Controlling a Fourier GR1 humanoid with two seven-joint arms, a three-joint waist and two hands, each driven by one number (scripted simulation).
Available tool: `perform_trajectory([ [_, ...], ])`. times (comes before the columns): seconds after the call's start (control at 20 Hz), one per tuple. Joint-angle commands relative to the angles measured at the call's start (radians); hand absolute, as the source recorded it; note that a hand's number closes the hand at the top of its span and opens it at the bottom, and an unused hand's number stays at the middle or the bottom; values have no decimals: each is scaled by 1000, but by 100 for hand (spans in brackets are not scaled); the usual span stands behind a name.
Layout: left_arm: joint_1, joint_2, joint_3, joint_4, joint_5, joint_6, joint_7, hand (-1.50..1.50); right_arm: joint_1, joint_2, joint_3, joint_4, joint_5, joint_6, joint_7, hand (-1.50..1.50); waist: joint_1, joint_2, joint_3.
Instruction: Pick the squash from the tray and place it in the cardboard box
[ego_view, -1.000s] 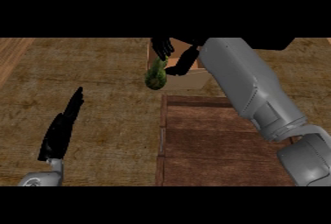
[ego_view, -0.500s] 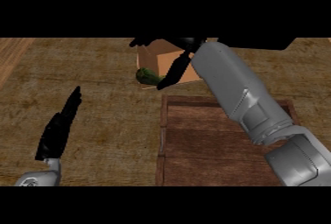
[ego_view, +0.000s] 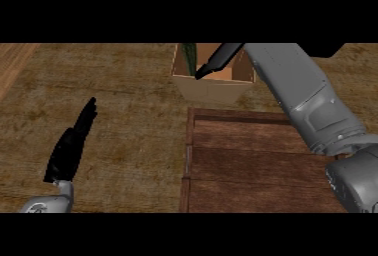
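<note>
At about eight o'clock on the counter (ego_view: 133, 100), I am seeing the left robot hand (ego_view: 71, 145) resting edge-on, fingers straight and together, holding nothing. Toward twelve o'clock the cardboard box (ego_view: 214, 90) is sitting open just beyond the tray (ego_view: 251, 165), and the squash (ego_view: 190, 54) is lying inside it against its left wall. At one o'clock my right robot hand (ego_view: 214, 62) is hanging over the box, fingers straight and gripping nothing.
</note>
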Motion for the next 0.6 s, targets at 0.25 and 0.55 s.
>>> perform_trajectory([
  [0.25,-22,3,-14,0,-10,-9,-8,0,12,-218,-116,35,-108,20,94,-150,32,30,1],
  [0.55,-52,-8,-21,-8,-14,-2,-4,0,31,-343,-139,30,-129,109,110,-150,52,46,4],
])
